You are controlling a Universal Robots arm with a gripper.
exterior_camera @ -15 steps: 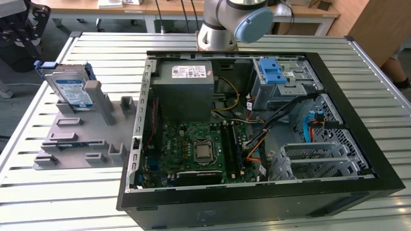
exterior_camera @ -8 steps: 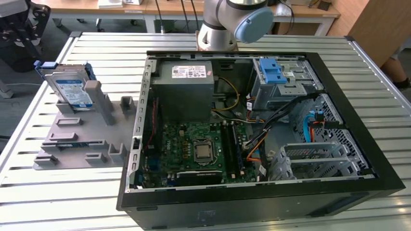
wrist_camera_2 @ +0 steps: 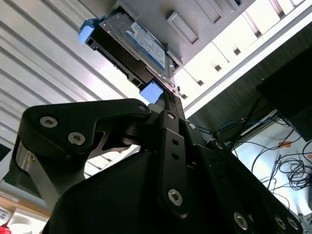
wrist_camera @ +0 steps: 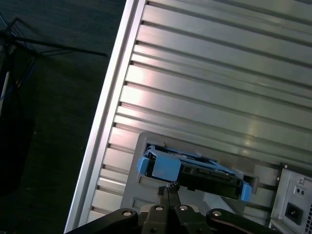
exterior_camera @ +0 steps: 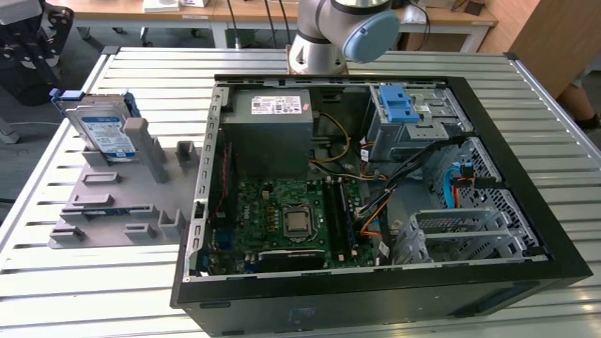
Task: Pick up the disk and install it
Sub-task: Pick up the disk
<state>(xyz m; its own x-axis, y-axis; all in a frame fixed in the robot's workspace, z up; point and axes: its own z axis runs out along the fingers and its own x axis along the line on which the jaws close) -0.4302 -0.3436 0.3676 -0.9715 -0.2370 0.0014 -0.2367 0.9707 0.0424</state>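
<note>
While the disk stands upright on its edge in a slot of the grey holder, near the tabletop's edge on the exterior view's left, nothing touches it in that view. Its white-and-blue label faces the exterior camera, and the open computer case lies on its side beside the holder and takes most of the slatted table. The holder is between the case and that left edge, and the disk is at the holder's far end, close to the far corner of the tabletop. Inside the case I can see the green motherboard, the grey power supply box and, toward the far corner on the exterior view's right, a metal drive cage with a blue latch piece. In the first wrist view the gripper looks down at the disk from above; its two thin fingers are pressed together, with the jaws narrow and holding nothing. The second wrist view shows the disk with its blue carrier frame beyond the black links of the gripper, apart from them.
</note>
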